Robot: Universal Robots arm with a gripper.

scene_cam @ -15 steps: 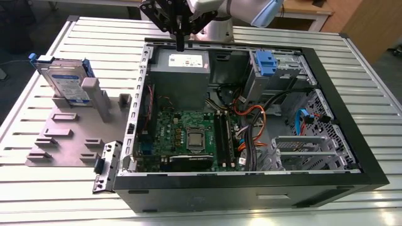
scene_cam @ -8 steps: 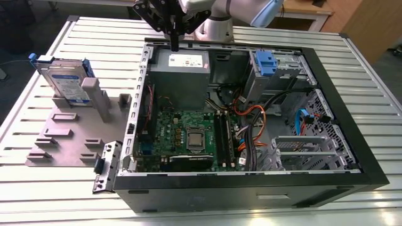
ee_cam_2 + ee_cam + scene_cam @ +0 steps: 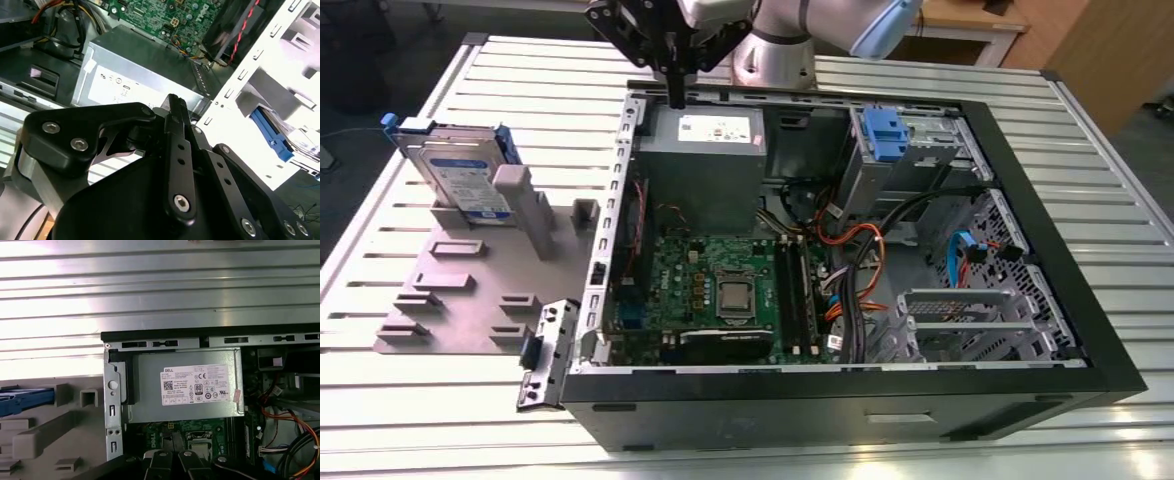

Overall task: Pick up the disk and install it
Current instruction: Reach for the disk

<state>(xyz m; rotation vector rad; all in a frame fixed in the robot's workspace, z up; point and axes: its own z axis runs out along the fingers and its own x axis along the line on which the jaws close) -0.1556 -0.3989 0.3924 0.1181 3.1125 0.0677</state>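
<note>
The tool (image 3: 678, 98), closed and empty, hung over the computer case (image 3: 827, 95) rim. The disk (image 3: 460, 172) stood on edge, well apart toward the exterior view's left

1. The arm (image 3: 781, 45) is entering at the top centre of the exterior view, with its silver-white joint and pale blue cap sitting toward the frame's upper right.
2. The black gripper (image 3: 678, 92) is hanging below it in the upper middle of that frame and pointing straight down.
3. In the second wrist view, its 2 fingers (image 3: 178, 145) are pressing together into 1 narrow bar, tips meeting.
4. In the first wrist view, the gripper's black linkage bars (image 3: 172, 465) are angling inward toward each other.
</note>
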